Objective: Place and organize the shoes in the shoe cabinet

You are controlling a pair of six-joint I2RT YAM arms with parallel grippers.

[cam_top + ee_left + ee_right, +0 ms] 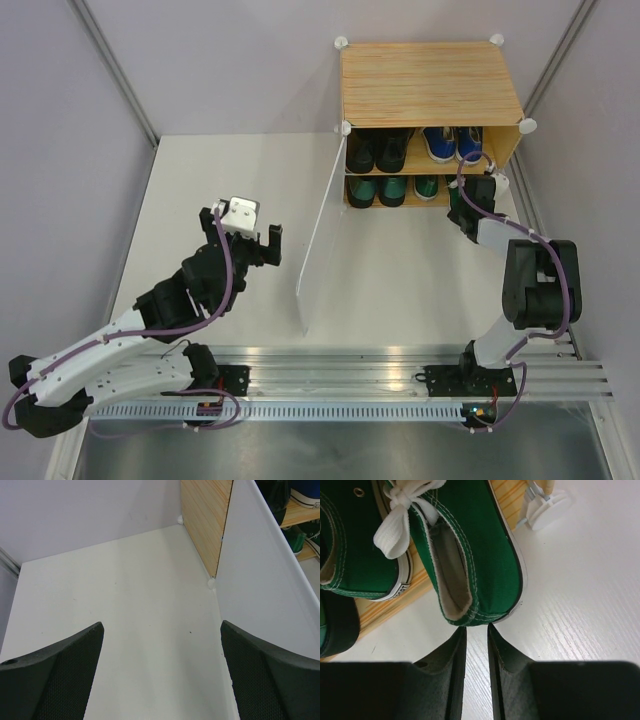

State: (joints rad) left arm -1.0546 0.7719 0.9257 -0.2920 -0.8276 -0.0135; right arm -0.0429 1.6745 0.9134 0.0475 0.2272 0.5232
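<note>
The shoe cabinet (430,85) stands at the far right of the table (220,170), door (320,240) open. Upper shelf: black dress shoes (378,148) left, blue sneakers (450,143) right. Lower shelf: dark green pointed shoes (377,190) left, green sneakers (470,540) right. The right gripper (476,630), jaws a slit apart, meets a green sneaker's heel; a pinch cannot be told. The left gripper (162,625) hangs spread wide

We see a robotics test cell, not a home. Behind the left gripper (245,238) and right gripper (460,200), two arms, left arm (110,350) and right arm (535,280), are bolted to an aluminium rail (340,375) edging a white table (230,180). Plain pale partition walls (200,60) rise beyond the left gripper. A small shoe cabinet (430,80) stands just ahead of the right gripper.
</note>
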